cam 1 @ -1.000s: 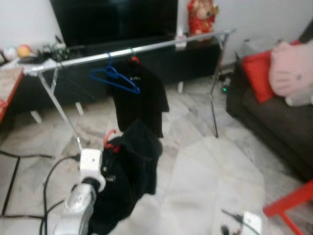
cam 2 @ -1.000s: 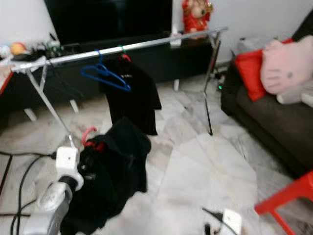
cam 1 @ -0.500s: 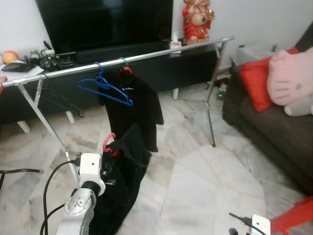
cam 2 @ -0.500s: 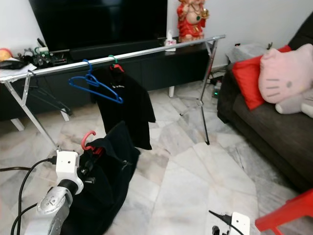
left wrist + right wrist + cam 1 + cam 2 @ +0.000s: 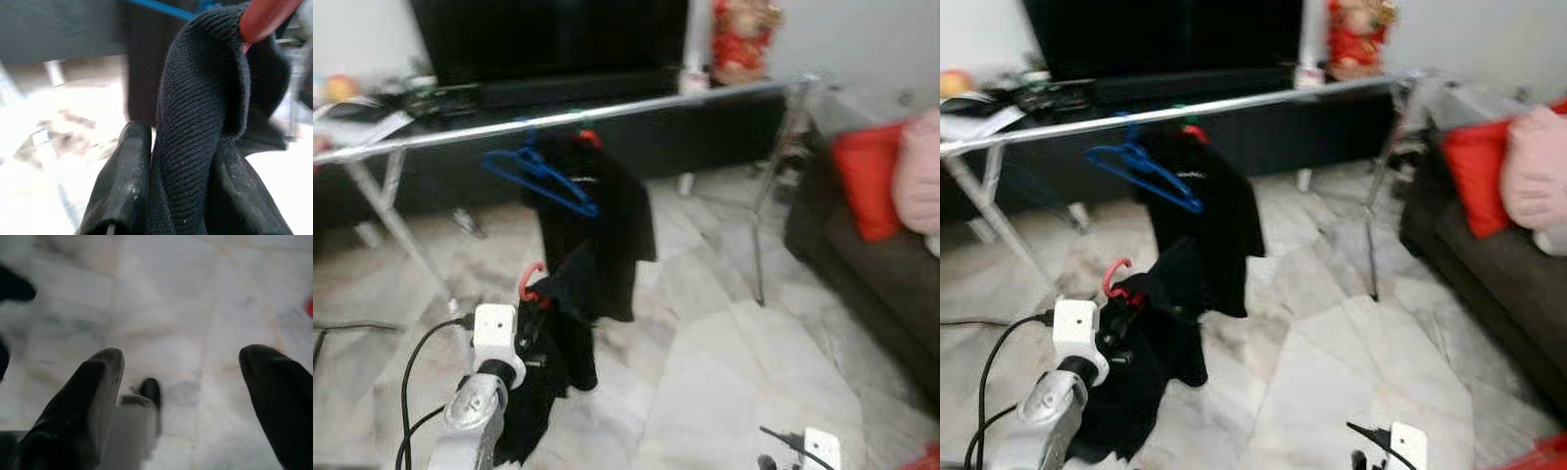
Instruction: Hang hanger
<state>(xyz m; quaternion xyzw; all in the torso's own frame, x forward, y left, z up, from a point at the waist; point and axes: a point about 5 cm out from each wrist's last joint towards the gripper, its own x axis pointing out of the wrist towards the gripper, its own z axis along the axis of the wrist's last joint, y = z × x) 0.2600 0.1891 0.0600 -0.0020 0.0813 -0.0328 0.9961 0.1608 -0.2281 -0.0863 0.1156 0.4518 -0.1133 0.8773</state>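
Black garment (image 5: 205,122) pinched between left fingers (image 5: 124,181); right fingers (image 5: 83,401) spread wide over floor.

No text, label or number can be read. The black garment hanging from the silver metal rail (image 5: 597,211) carries a small white mark on its chest, at about 11 o'clock, too blurred to read.

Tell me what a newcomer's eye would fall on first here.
Probably the left gripper, low at the robot's left, shut on a black garment with a red hanger hook showing above it. Behind it a silver rail runs across the room, carrying a blue hanger and a black shirt.
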